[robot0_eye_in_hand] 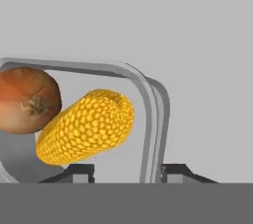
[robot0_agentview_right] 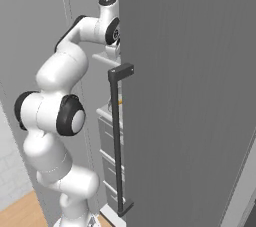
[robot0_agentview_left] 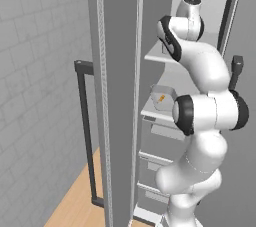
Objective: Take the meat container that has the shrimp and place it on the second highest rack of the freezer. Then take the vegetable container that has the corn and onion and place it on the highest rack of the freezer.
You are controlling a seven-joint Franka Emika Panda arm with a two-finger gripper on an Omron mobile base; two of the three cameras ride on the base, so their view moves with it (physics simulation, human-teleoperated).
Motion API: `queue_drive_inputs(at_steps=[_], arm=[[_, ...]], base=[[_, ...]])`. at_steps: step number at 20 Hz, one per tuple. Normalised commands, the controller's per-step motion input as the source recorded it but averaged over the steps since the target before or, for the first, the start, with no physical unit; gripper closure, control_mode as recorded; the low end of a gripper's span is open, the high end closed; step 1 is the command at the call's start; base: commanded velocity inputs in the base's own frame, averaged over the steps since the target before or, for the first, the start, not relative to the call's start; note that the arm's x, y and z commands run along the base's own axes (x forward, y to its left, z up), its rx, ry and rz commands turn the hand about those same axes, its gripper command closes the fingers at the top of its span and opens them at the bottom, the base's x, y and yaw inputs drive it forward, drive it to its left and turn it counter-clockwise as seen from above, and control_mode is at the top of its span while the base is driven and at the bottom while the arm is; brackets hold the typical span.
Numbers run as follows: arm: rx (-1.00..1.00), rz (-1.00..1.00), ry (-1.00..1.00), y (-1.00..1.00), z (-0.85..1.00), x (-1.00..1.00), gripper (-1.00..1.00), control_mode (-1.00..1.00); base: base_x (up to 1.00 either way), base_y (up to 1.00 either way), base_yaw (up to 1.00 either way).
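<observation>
Close ahead of the gripper (robot0_eye_in_hand: 127,171), on its left side in the hand view, the onion (robot0_eye_in_hand: 25,100) sits against the corn (robot0_eye_in_hand: 88,126), both inside the vegetable container (robot0_eye_in_hand: 154,119). That container's grey rim wall runs straight between the two fingertips (robot0_eye_in_hand: 81,171), which stand apart on either side of it with a gap showing, so the jaws are parted and not clamping it. Right of the rim lies plain pale surface. From the left base view, the arm reaches into the open freezer (robot0_agentview_left: 120,96) at the highest rack (robot0_agentview_left: 159,58); below the hand, a second container with the shrimp (robot0_agentview_left: 161,99) rests on the next shelf down.
</observation>
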Motion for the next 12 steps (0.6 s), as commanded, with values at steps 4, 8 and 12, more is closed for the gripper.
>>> queue_drive_inputs(at_steps=[4, 8, 12], arm=[[-0.03, 0.03, -0.26, 0.24, 0.01, -0.82, -1.00, -1.00], [-0.13, 0.17, -0.28, 0.45, 0.00, -1.00, -1.00, -1.00], [-0.18, 0.23, -0.09, 0.24, -0.11, -1.00, -1.00, -1.00]], base=[[0.00, 0.00, 0.00], [0.00, 0.00, 0.00], [0.00, 0.00, 0.00]])
